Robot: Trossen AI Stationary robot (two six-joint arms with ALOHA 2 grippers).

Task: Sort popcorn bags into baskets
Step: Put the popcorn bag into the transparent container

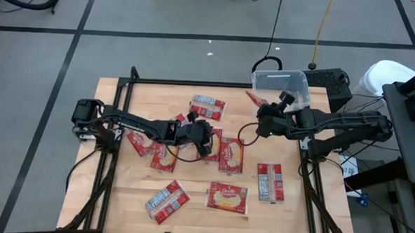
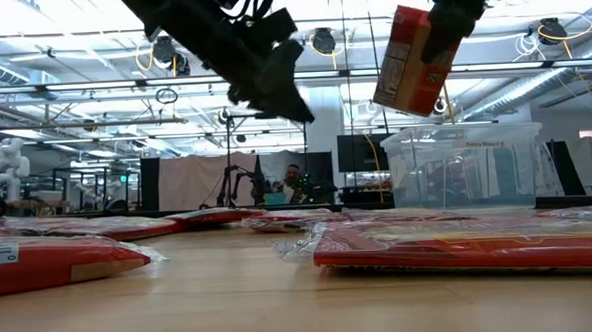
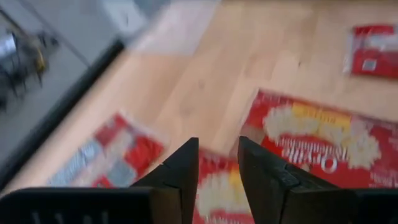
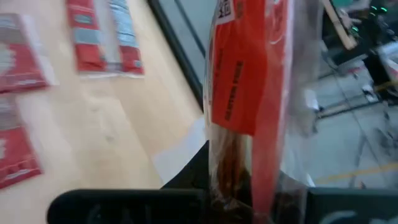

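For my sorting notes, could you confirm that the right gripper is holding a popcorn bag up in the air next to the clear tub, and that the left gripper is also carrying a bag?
Only the last part is wrong. The left gripper carries nothing: its wrist view shows bare space between its fingers, above the bags lying on the table. The right gripper does hold a popcorn bag aloft beside the clear tub, as the low view shows.
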